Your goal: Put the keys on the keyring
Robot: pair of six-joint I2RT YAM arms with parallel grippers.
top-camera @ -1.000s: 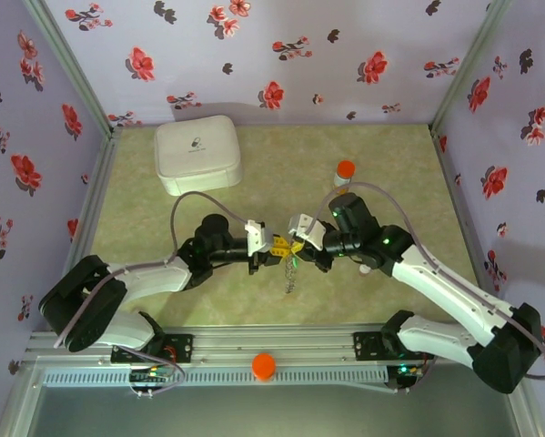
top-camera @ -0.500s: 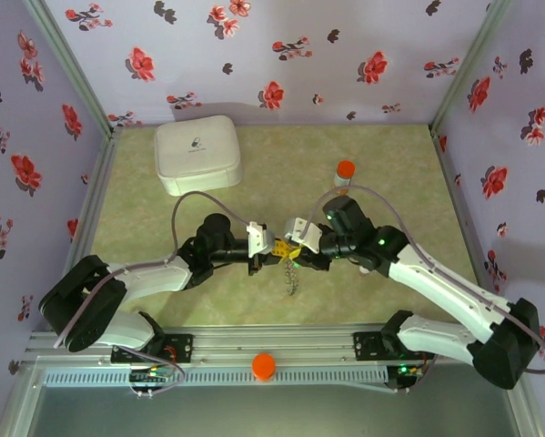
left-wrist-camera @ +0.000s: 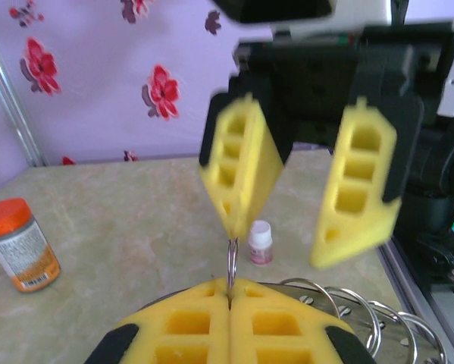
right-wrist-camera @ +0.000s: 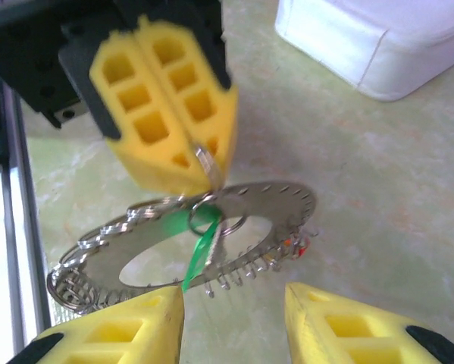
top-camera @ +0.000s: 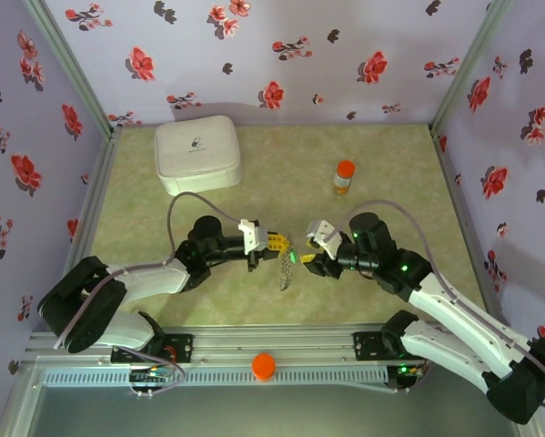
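Keyring hangs from the left hand, which is clenched on a thin metal tab at the ring's rim, between the two arms near the middle of the surface. Whether its low edge touches the surface cannot be told. A green-tagged key dangles at the ring's inner edge from a small loop. What has changed over the last second is the right arm. It had been pressed in close against the left hand, almost nose to nose, and it has now drawn back toward its own side, so the orange-capped bottle it had been partly covering stands in plain sight. The right hand is released, its fingers spread wide with nothing between them, just beside the ring but apart from it. That reads as one threading attempt finished. The green key seems to be on, the ring stays held up ready, and the right arm is probably about to close its fingers at that key again.
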